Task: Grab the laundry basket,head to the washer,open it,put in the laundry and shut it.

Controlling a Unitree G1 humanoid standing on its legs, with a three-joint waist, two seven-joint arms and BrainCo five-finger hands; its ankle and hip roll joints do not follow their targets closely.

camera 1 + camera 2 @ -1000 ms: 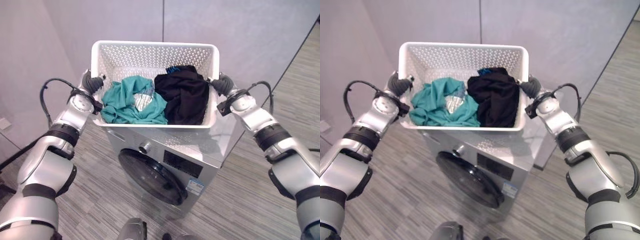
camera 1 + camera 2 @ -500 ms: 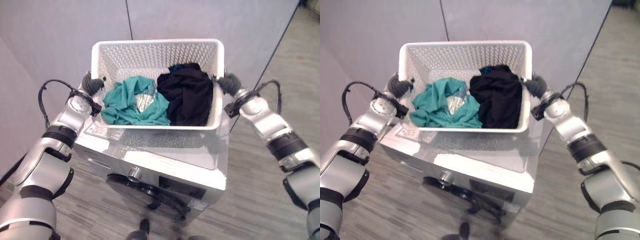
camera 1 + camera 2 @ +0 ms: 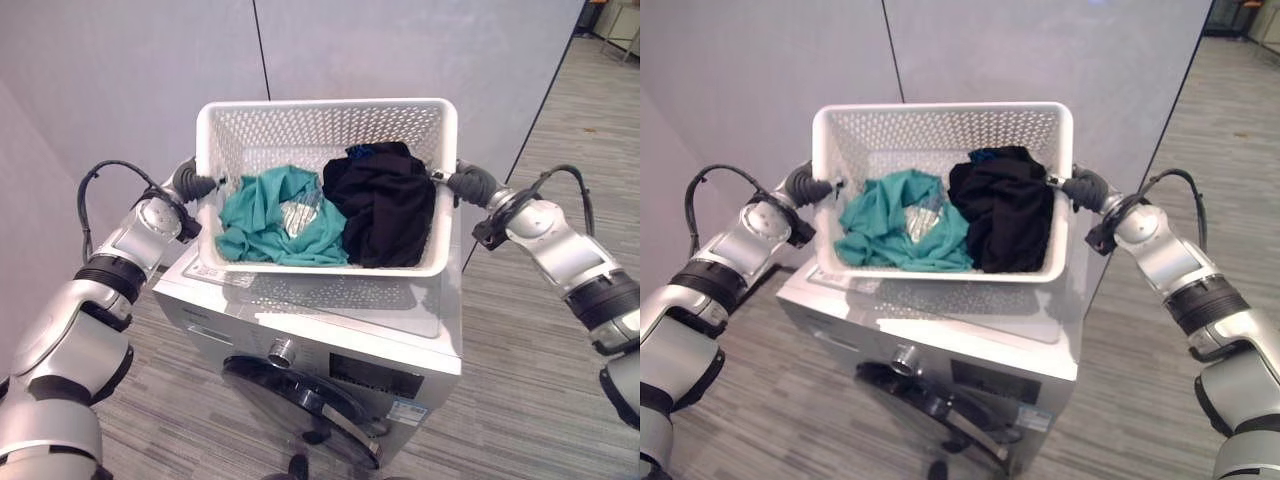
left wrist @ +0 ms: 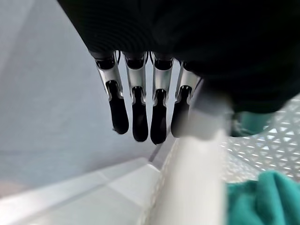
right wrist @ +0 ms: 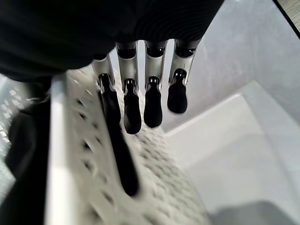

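We hold a white laundry basket [image 3: 325,190] over the top of a silver washer [image 3: 330,330], one hand on each side so it stays level. Our left hand [image 3: 190,182] and right hand [image 3: 470,184] press straight fingers along the outer walls. Teal clothing [image 3: 275,215] and black clothing [image 3: 385,200] lie inside. The washer door [image 3: 300,395] stands ajar.

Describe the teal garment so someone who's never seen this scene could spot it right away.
Start at the silver washer with the round dark door. A white perforated laundry basket is above its top. Inside, the teal garment lies crumpled on the robot's left side, next to a black garment; its bright blue-green colour sets it apart.
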